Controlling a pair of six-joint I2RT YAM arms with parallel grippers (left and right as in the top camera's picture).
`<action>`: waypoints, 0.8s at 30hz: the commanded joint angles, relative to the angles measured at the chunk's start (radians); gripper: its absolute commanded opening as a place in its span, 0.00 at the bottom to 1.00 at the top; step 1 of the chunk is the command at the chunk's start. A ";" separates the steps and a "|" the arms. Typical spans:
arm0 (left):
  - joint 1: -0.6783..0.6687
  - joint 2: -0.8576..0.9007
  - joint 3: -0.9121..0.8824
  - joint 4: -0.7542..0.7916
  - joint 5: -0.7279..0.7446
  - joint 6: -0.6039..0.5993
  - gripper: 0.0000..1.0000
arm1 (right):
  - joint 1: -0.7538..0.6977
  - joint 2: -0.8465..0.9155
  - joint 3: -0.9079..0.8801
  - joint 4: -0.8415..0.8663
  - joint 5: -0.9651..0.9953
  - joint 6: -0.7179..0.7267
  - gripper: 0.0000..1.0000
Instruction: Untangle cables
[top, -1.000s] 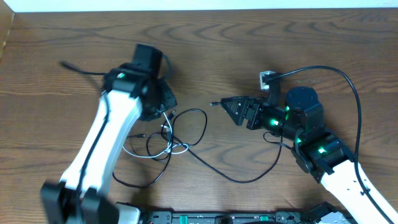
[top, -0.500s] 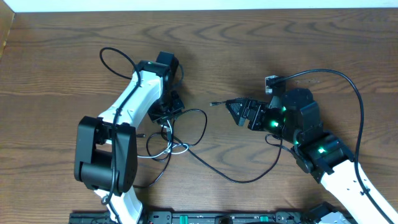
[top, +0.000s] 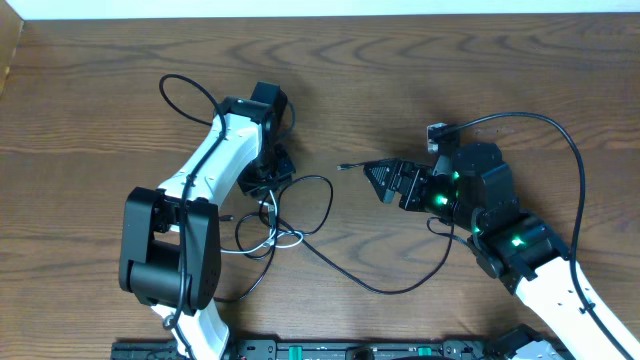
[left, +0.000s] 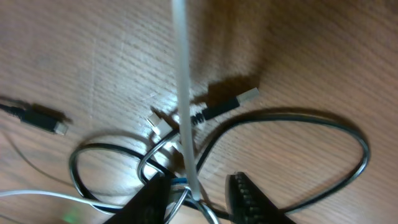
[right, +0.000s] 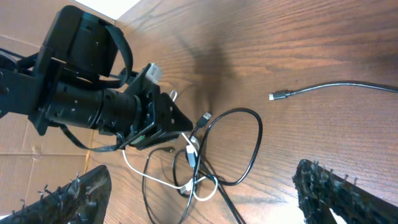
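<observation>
Tabletop (top: 100, 110) of dark brown wood with a strong wavy grain fills nearly all of your overhead view. A white strip of wall (top: 300, 8) borders its far edge, brown cardboard (top: 8, 50) stands at the far left corner, and a black rail (top: 350, 350) runs along the near edge.

Your left claw (top: 272, 185) points down at the upper edge of the tangle (top: 270, 225) of cables, which lies left of the tabletop's middle. In the left wrist view its fingers (left: 249, 196) stand apart, released. The white cable (left: 184, 112) runs between them and is pinched by neither. Near it a black plug with a silver tip (left: 233, 102) and a second small plug (left: 50, 122) lie flat on the wood.

Your right claw (top: 375, 178) hovers well to the right of the tangle, spread wide and empty, facing it. The long black cable (top: 380, 290) leaves the tangle and sweeps in a shallow curve toward the right arm. A free black plug (top: 343, 167) lies just in front of the right claw; the arm hides whether it belongs to that cable. A black loop (top: 328, 200) bulges from the tangle's right side, and another black strand (top: 225, 298) trails toward the near edge.
</observation>
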 joint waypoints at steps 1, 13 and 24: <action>0.000 0.000 -0.005 -0.003 -0.060 0.008 0.41 | -0.004 0.000 0.005 -0.010 0.009 -0.009 0.91; -0.003 0.000 -0.006 0.008 -0.055 0.008 0.19 | -0.004 0.000 0.005 -0.011 0.009 -0.009 0.92; -0.003 -0.075 0.047 -0.047 -0.030 0.008 0.07 | -0.004 0.000 0.005 -0.011 0.009 -0.009 0.94</action>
